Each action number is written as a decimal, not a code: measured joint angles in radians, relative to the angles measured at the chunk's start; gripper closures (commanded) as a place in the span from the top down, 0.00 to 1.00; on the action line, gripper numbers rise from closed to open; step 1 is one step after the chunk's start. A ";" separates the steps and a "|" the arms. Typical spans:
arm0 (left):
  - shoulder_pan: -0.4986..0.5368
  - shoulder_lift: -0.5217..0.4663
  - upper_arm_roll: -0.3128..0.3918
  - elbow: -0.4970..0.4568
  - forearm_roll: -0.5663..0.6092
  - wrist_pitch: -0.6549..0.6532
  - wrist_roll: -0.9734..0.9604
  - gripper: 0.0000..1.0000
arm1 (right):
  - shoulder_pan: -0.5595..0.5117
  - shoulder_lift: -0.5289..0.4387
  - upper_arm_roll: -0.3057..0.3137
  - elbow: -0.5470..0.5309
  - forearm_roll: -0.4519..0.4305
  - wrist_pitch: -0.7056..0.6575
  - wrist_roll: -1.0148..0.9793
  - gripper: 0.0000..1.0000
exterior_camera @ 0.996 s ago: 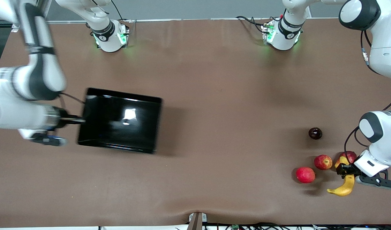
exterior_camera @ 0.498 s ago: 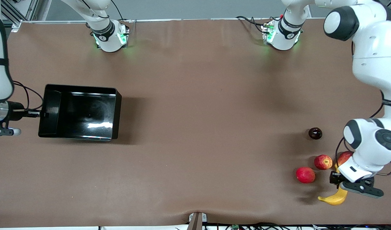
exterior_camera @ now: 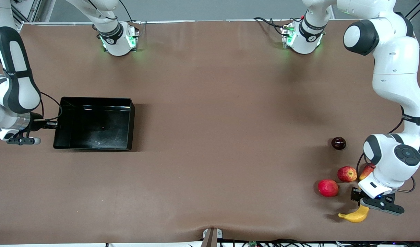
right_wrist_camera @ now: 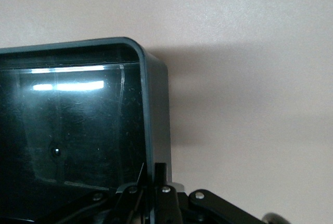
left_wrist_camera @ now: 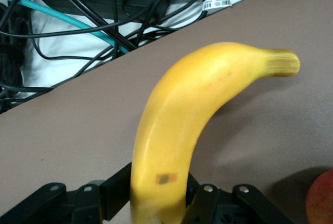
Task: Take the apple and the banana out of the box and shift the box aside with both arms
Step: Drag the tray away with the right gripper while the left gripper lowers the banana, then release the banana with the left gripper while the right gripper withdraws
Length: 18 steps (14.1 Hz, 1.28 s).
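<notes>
Front view: the black box (exterior_camera: pixel 95 123) sits on the brown bench (exterior_camera: pixel 210 137) toward the right arm's end, its interior bare and glossy. The right gripper (exterior_camera: pixel 54 124) is at the box's end wall, fingers clamped on the rim. At the left arm's end, the left gripper (exterior_camera: pixel 360 200) holds the banana (exterior_camera: pixel 354 216) by one end, fingers clamped on it, over the bench edge nearest the camera. The streaked apple (exterior_camera: pixel 347 174) rests on the bench, with a plain red fruit (exterior_camera: pixel 328 188) just beside it and nearer the camera, and a red-yellow mango (exterior_camera: pixel 366 172) beside the apple, partly covered by the left arm. A dark round fruit (exterior_camera: pixel 338 143) lies apart, farther from the camera. Left wrist view: the banana (left_wrist_camera: pixel 182 130) rises from between the black fingers (left_wrist_camera: pixel 117 195); a small square sticker (left_wrist_camera: pixel 166 178) on its skin is too blurred to read. Cables and a white barcode tag (left_wrist_camera: pixel 217 2), print illegible, lie off the bench edge. Right wrist view: the fingers (right_wrist_camera: pixel 161 180) pinch the box wall (right_wrist_camera: pixel 156 109), one inside and one outside, apparently near a rounded corner. No other writing is readable.
</notes>
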 measured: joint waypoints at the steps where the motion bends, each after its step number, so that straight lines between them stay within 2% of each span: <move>1: 0.000 0.012 0.000 0.001 0.000 0.012 0.009 0.00 | -0.007 0.004 0.000 -0.001 0.000 -0.001 0.000 0.61; 2: 0.000 0.024 0.000 0.002 0.000 0.026 0.019 0.00 | -0.014 0.010 0.000 -0.001 0.000 -0.001 -0.001 1.00; 4: 0.000 0.046 -0.001 0.004 0.000 0.045 0.031 0.01 | -0.021 0.015 0.000 0.000 0.000 -0.009 -0.007 1.00; 6: -0.001 0.052 -0.002 0.007 0.000 0.048 0.035 0.42 | -0.019 0.012 0.010 0.038 0.000 -0.077 -0.013 1.00; 7: -0.001 0.053 -0.002 0.007 0.000 0.048 0.035 0.88 | -0.013 0.009 0.018 0.089 0.001 -0.134 -0.015 1.00; 8: -0.002 0.053 -0.003 0.008 0.000 0.048 0.036 1.00 | 0.001 0.006 0.023 0.160 0.001 -0.192 -0.016 1.00; 12: -0.015 0.052 -0.008 0.022 0.000 0.052 0.036 1.00 | 0.110 -0.010 0.027 0.465 0.000 -0.409 -0.011 1.00; 15: -0.020 0.042 -0.024 0.041 -0.001 0.047 0.036 1.00 | 0.120 -0.017 0.027 0.612 0.001 -0.552 -0.011 1.00; 18: -0.020 -0.015 -0.038 0.059 -0.002 -0.062 0.036 1.00 | 0.147 -0.078 0.034 0.731 0.002 -0.685 -0.012 1.00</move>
